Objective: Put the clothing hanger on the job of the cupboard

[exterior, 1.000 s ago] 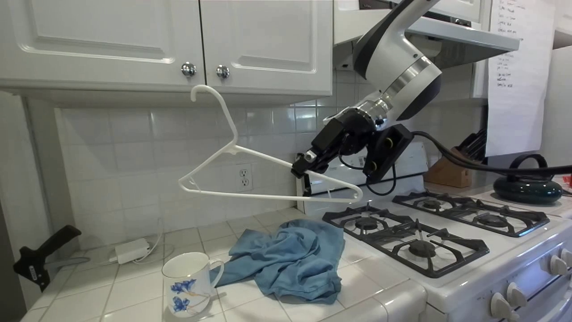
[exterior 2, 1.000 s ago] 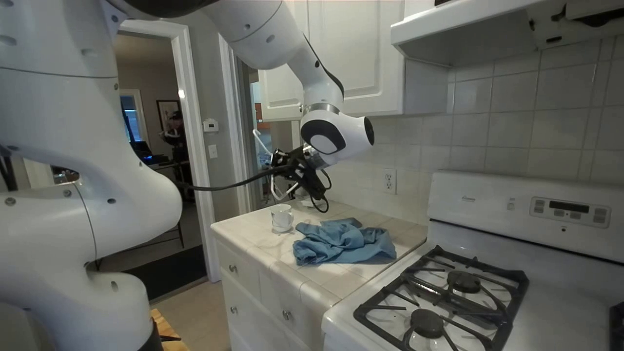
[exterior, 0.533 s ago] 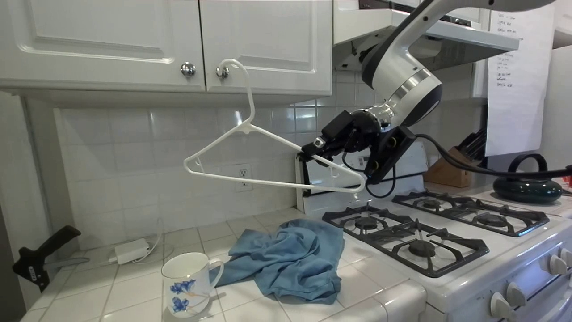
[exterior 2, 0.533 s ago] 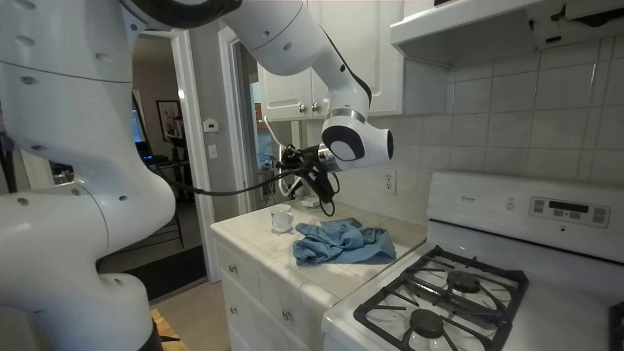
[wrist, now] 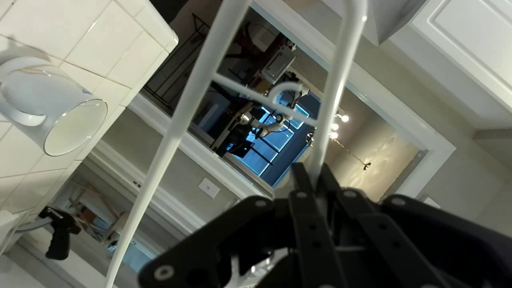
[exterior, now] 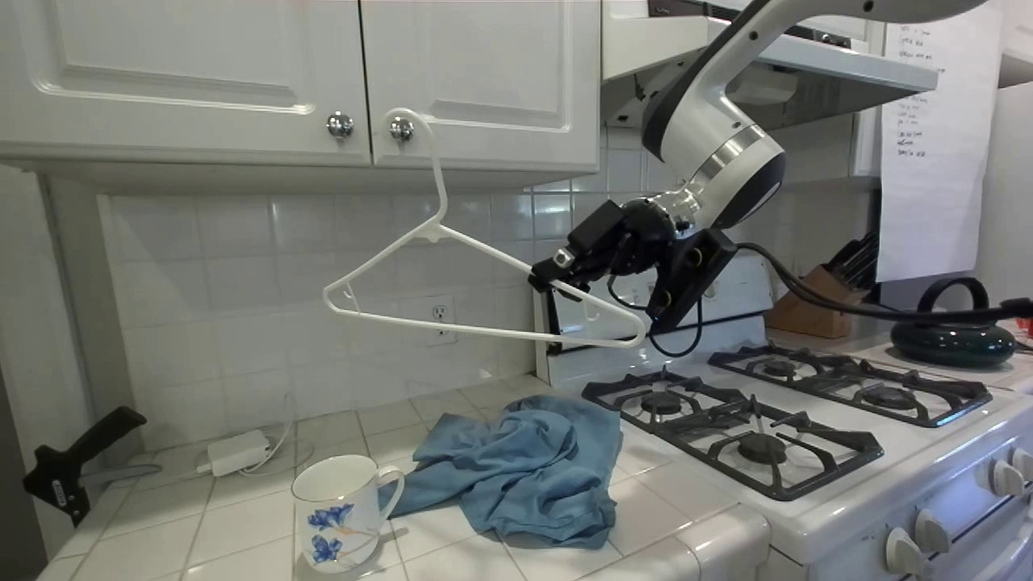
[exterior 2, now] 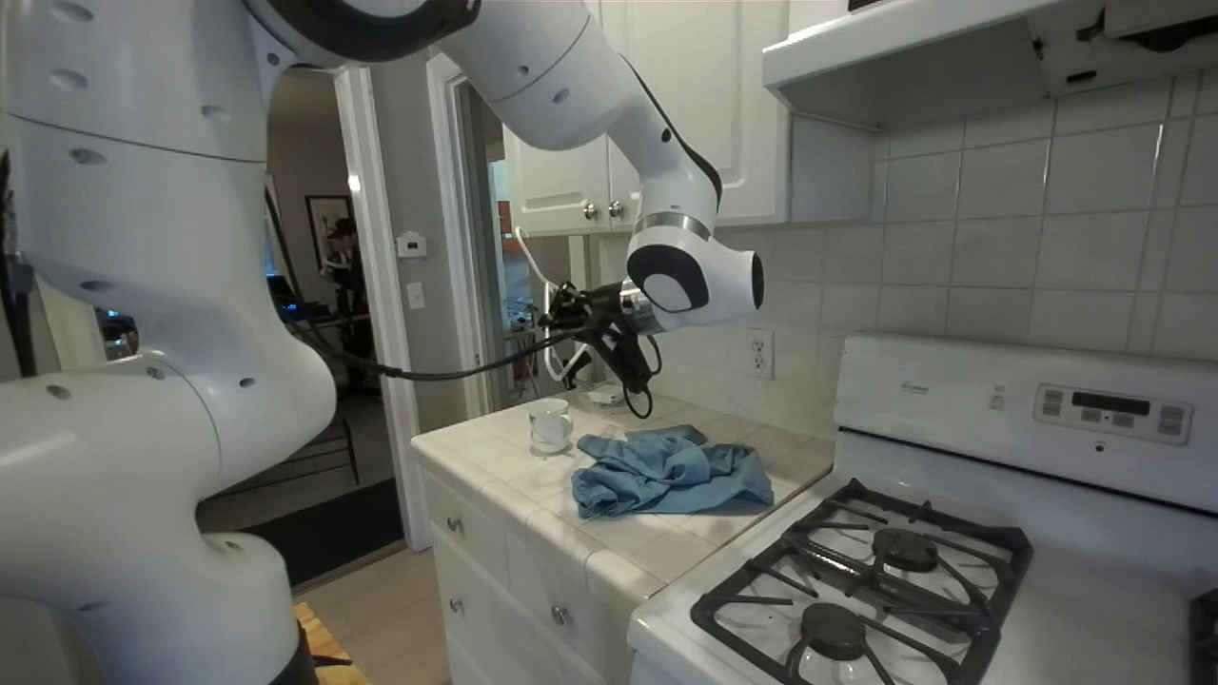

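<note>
"Where is the white hanger (exterior: 434, 232)?"

"Up above the bench (exterior: 242, 516), tilted, its right end lower. The fingers (wrist: 301, 184) are pinching the sloping bar on its right side."

"And the hook (exterior: 437, 169)?"

"In an exterior view its curve frames the right-hand knob (exterior: 401, 129) of the cupboard (exterior: 500, 64). In an exterior view it stands to the left of both knobs (exterior 2: 590, 211), apart from them."

"And on the bench below?"

"A crumpled blue cloth (exterior: 524, 468), with a flowered mug (exterior: 335, 496) on its left, handle toward the cloth, and the stove (exterior: 888, 484) to its right."
</note>
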### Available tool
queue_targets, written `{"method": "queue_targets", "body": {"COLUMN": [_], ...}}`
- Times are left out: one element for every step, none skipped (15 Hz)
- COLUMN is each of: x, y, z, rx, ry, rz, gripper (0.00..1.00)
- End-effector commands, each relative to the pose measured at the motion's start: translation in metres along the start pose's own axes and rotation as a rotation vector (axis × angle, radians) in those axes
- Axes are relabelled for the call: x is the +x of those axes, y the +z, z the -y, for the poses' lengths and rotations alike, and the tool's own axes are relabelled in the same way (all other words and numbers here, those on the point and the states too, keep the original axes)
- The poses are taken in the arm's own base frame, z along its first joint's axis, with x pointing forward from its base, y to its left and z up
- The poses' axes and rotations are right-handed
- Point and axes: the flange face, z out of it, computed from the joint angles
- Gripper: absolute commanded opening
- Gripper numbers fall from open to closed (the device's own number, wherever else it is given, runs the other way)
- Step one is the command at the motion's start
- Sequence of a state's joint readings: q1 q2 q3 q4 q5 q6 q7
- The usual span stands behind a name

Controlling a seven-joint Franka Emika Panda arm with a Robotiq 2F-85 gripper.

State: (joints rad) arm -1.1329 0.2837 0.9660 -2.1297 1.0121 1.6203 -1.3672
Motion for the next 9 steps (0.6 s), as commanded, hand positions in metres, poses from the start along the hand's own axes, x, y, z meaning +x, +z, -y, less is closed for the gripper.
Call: {"method": "queue_targets", "body": {"x": [0.003,0.003,0.005,0.005,0.007,0.008,0.01,0.013,0.017], "y": [-0.002,-0.003,-0.007,-0.013,-0.019,-0.025,-0.031,-0.036,-0.042], "z": [0.004,0.004,0.0,-0.004,-0.007,-0.011,-0.012,-0.013,-0.015], "rx": [-0.002,-0.002,0.018,0.02,0.024,0.033,0.044,0.052,0.066], "ry": [-0.012,-0.012,-0.016,-0.022,-0.023,-0.033,-0.047,-0.059,-0.066], "rz": [-0.003,-0.003,-0.019,-0.026,-0.032,-0.036,-0.04,-0.044,-0.052], "gripper": [0.08,0.02,0.02,0.02,0.02,0.02,0.02,0.02,0.02]}}
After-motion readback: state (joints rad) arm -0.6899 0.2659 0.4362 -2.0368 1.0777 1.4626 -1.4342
